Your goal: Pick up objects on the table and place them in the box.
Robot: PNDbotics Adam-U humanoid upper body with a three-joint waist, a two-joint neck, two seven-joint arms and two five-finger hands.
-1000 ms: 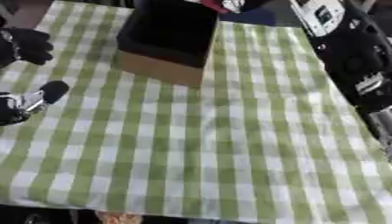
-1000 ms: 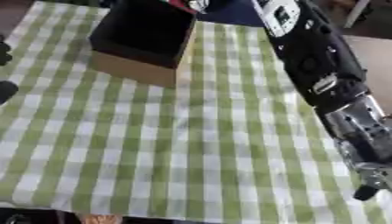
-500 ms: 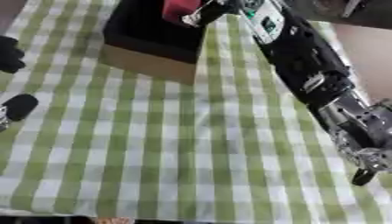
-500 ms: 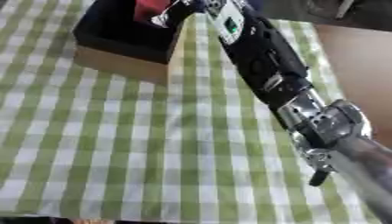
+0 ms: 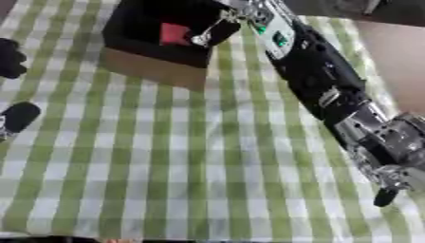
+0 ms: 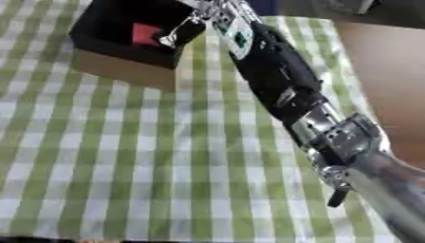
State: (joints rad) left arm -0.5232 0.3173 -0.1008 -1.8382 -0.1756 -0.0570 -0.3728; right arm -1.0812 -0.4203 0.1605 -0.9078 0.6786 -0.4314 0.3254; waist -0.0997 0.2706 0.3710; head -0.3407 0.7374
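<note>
The right arm (image 5: 319,85) reaches from the near right diagonally across the table (image 5: 191,166) to the box (image 5: 158,45) at the far left. The right hand (image 5: 217,29) sits over the right rim of the box, its fingers pointing down and left into the opening; whether they are spread or curled cannot be told. A red object (image 5: 174,34) lies inside the box, just left of the fingertips; contact between them cannot be told. The box has a black interior and brown outer walls and stands on the green-and-white checked cloth. The left hand (image 5: 15,116) shows at the left edge, partly cut off; its finger state cannot be told.
</note>
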